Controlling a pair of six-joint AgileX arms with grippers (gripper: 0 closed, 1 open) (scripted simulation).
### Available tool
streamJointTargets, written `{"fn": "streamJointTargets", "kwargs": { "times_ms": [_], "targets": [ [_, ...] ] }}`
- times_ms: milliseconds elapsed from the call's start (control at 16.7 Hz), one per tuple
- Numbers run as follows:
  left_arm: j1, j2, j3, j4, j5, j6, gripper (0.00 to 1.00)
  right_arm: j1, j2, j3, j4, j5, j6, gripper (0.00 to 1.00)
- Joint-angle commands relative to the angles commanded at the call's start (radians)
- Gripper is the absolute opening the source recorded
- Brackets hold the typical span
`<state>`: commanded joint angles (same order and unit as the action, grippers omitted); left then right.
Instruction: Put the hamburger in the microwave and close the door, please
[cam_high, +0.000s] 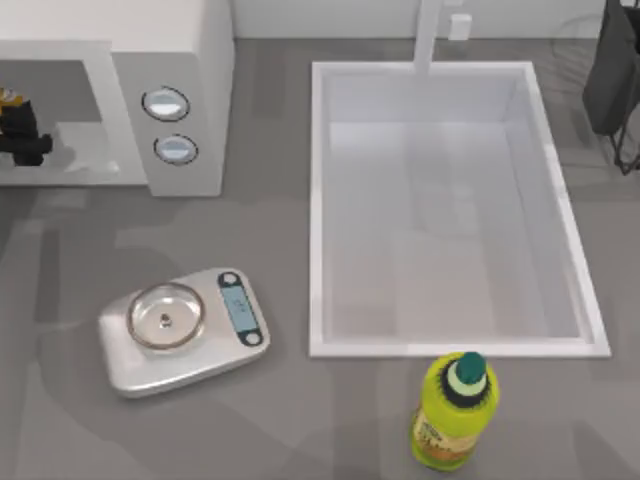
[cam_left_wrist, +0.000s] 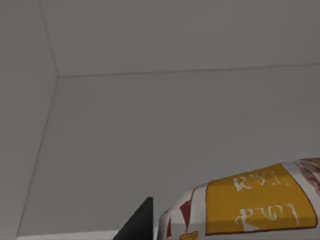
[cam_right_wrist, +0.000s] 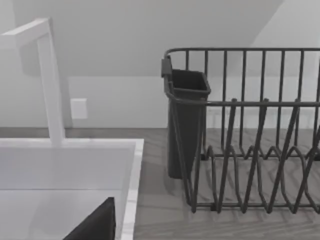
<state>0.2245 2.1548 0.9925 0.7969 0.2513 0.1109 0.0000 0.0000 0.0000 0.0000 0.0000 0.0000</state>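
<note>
One wrapped yellow-and-white hamburger (cam_left_wrist: 245, 207) is held by the left hand (cam_high: 22, 135) inside the large white boxy microwave (cam_high: 170, 60); released tilted, it could roll out.

By my left pincer the hamburger (cam_left_wrist: 250, 210) wrapper carries white lettering on a yellow panel, too distorted to read; the bottle (cam_high: 453, 412) label is illegible; the scale (cam_high: 185, 329) display too.

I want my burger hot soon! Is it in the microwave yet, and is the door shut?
Nearly in. The left gripper is inside the microwave, and its wrist camera shows the wrapped burger against the plain inner walls. I can't tell if it has been let go. Still left: pull the arm out and shut the door. The right arm waits by the dish rack.
</note>
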Motion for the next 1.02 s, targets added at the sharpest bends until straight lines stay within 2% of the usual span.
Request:
{"fn": "streamJointTargets", "kwargs": {
  "times_ms": [300,360,540,1020],
  "targets": [
    [0.001,0.002,-0.005,0.010,-0.001,-0.009,0.00,0.000,0.000,0.000,0.000,0.000,0.000,1.00],
    [-0.025,-0.069,-0.062,0.031,0.024,0.001,0.00,0.000,0.000,0.000,0.000,0.000,0.000,1.00],
    [-0.024,-0.046,-0.028,0.023,0.018,0.000,0.00,0.000,0.000,0.000,0.000,0.000,0.000,1.00],
    [-0.047,0.180,0.373,-0.123,-0.010,-0.021,0.00,0.000,0.000,0.000,0.000,0.000,0.000,1.00]
  ]
}}
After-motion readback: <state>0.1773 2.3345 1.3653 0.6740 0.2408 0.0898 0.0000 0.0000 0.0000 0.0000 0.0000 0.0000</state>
